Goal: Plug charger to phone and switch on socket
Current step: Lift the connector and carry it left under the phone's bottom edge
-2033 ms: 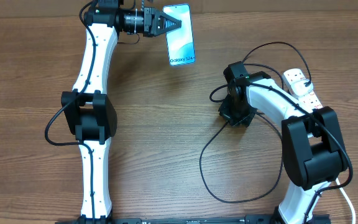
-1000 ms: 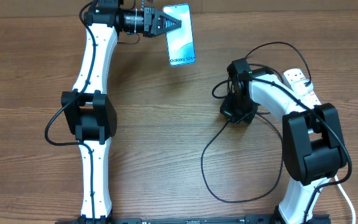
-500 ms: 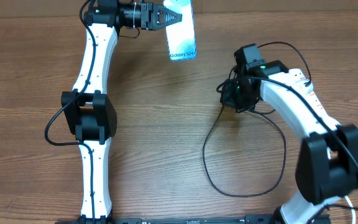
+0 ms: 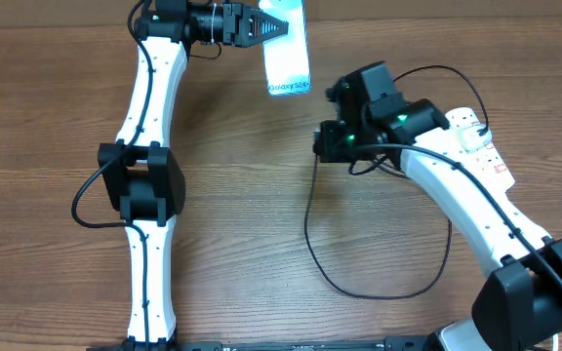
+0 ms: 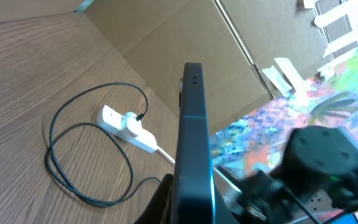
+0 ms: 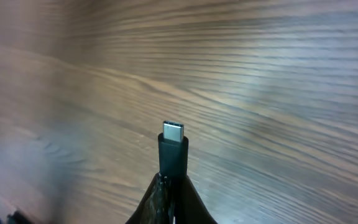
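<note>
left hand (image 4: 279,26) clenched on phone (image 4: 289,60), held on edge. right hand (image 6: 170,190) pinches charger (image 6: 173,160), connector (image 6: 173,132) jutting just ahead of it.

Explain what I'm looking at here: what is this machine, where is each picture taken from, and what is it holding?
This is a robot with two jointed arms, the left arm and the right arm, at a wooden table. Each arm ends in a two-finger claw. The overhead picture looks straight down from a fixed camera. The other two come from small cameras on the wrists, each looking along its own claw. The left claw is shut on the phone, which its wrist view shows edge-on. The right claw is shut on the charger just behind its connector, which sticks out above the wood. The rest of the charger loops over the table towards the white socket on the right.
</note>
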Motion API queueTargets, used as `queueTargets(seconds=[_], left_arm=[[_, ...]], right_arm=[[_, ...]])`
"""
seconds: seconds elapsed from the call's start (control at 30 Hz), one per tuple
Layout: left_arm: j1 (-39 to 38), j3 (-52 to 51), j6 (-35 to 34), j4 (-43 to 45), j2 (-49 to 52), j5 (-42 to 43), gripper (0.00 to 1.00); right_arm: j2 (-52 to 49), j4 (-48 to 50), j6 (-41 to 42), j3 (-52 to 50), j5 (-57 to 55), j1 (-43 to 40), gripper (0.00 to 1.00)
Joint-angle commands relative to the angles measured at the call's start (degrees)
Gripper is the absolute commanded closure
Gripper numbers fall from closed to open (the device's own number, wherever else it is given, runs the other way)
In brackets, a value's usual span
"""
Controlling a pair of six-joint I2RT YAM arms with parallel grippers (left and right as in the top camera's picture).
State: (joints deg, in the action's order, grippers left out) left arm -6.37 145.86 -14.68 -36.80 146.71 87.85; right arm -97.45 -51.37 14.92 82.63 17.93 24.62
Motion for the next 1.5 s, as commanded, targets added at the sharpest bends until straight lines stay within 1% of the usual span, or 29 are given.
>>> queueTargets(seconds=[0.0, 0.1, 0.3, 0.43, 0.7, 1.07, 1.3, 1.47], left_arm=[[-1.3, 0.5, -0.5, 0.3, 0.2, 1.4, 0.96], [-1.7, 0.5, -0.5, 0.5, 0.2, 1.3, 0.96], [-2.6, 0.5, -0.9, 0.6, 0.2, 1.1, 0.96], [-3.4, 0.5, -2.2, 0.7, 0.2, 1.1, 0.96], [-4.3, 0.5, -4.7, 0.6, 0.2, -3.8, 0.96], [-5.4, 0.5, -4.6, 0.7, 0.2, -3.5, 0.96], [-5.4, 0.5, -4.2, 1.3, 0.2, 1.4, 0.96], [-5.4, 0.5, -4.2, 1.3, 0.2, 1.6, 0.96]], right_arm=[[1.6, -1.2, -2.2, 4.7, -2.4, 2.1, 0.96], [1.6, -2.7, -2.1, 6.6, -7.4, 3.3, 0.96], [1.2, -2.1, -1.8, 6.8, -11.2, 3.9, 0.96], [0.8, -2.2, -1.2, 6.8, -16.6, 3.9, 0.96], [0.1, -2.3, -1.3, 6.8, -23.5, 5.6, 0.96], [-0.7, -1.0, -1.3, 6.8, -23.5, 8.2, 0.96], [-0.7, -1.2, -1.2, 6.8, -26.8, 8.1, 0.96], [-0.7, -1.0, 0.1, 6.8, -26.9, 8.1, 0.96]])
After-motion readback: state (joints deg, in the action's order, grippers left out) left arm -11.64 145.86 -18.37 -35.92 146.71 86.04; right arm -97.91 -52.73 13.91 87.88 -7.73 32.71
